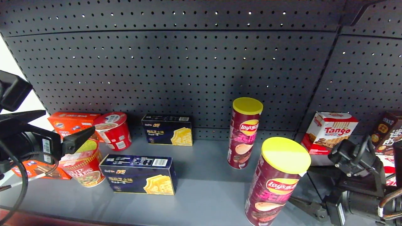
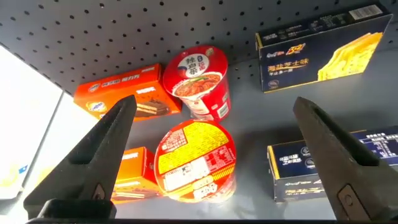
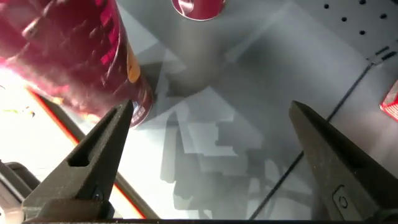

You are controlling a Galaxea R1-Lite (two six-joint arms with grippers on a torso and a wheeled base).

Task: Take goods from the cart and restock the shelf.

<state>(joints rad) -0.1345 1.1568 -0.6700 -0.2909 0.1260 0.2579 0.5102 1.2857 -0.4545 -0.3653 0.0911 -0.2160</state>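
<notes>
Brand logos mark the near can (image 1: 276, 188) and far can (image 1: 244, 138).

Pretty sure I'm driving around a shop here: grey retail shelf (image 1: 204, 175) with a pegboard back (image 1: 176, 72), stocked with chip cans (image 1: 245, 135), cup noodles (image 1: 113, 130) and cracker boxes (image 1: 168, 129).

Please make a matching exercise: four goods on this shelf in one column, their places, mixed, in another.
1. nearer maroon chip can with yellow lid
2. rear red noodle cup
3. red-and-white cardboard wafer box
4. nearer dark blue cracker box

A. rear row, beside orange box
B. right of black divider post
C. front row, beside yellow-lidded noodle cup
D. in front of identical can

Pairs: 1-D, 2-A, 3-B, 4-C.
</notes>
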